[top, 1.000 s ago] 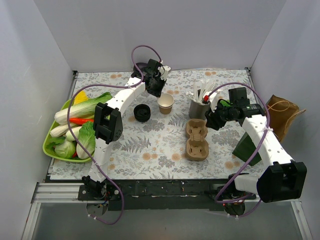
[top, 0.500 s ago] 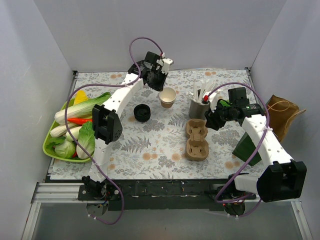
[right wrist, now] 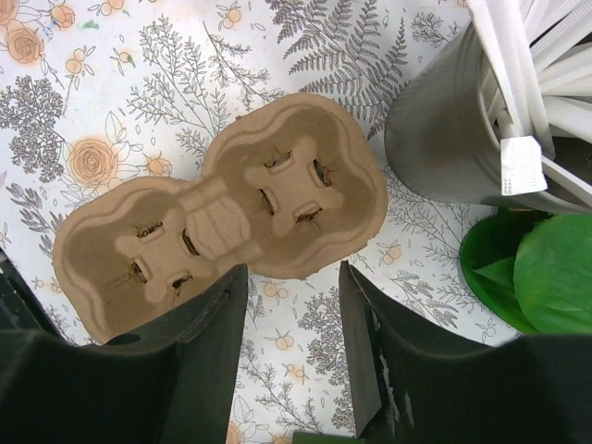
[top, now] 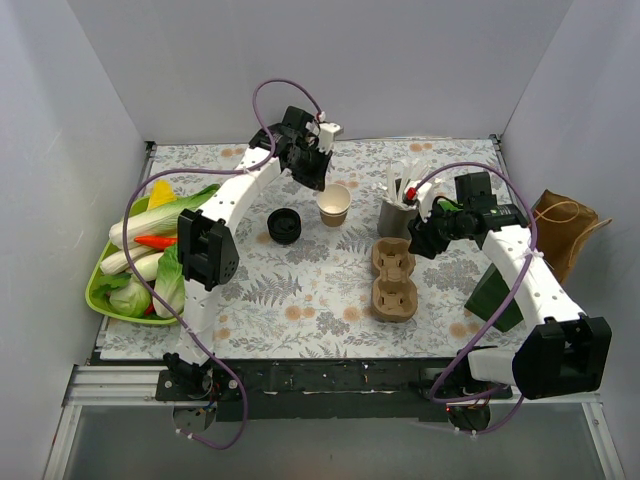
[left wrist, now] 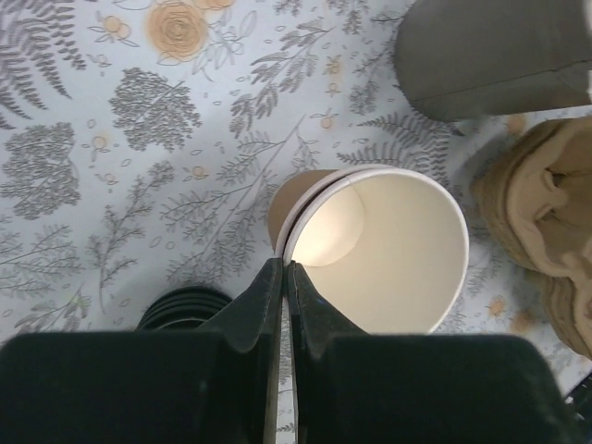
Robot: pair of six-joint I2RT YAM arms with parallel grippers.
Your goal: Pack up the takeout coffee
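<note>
The floral-print table (top: 300,300) carries everything. At its left edge sits a lime green tray (top: 93,293) heaped with leafy vegetables. At the right edge a dark green bag (top: 490,295) stands partly under the right arm. Its brown inside shows beyond the arm against the right wall. The bag shows no lettering I can read.

A pulp cup carrier (top: 394,278) (right wrist: 222,217) with two wells lies right of centre, both wells vacant. Just far of it stands a grey holder (top: 399,215) (right wrist: 444,139) stuffed with white wrapped sticks; their wrappers show no print that can be read.

Two nested paper cups sit far of centre, between the grey holder and the lids. They are tan outside and white inside, with their tops open. Their wall is plain, with no logo on the side that shows.

A stack of black lids (top: 284,226) (left wrist: 185,310) rests just left of the cups and slightly nearer.

The left gripper (top: 318,180) (left wrist: 283,266) reaches in from the far left. Its fingers are pinched together on a cup's rim, with only a thin pale sliver between them.

The right gripper (top: 428,240) (right wrist: 289,277) hangs above the carrier's right edge, near the holder. Its jaws stand apart and hold nothing.
</note>
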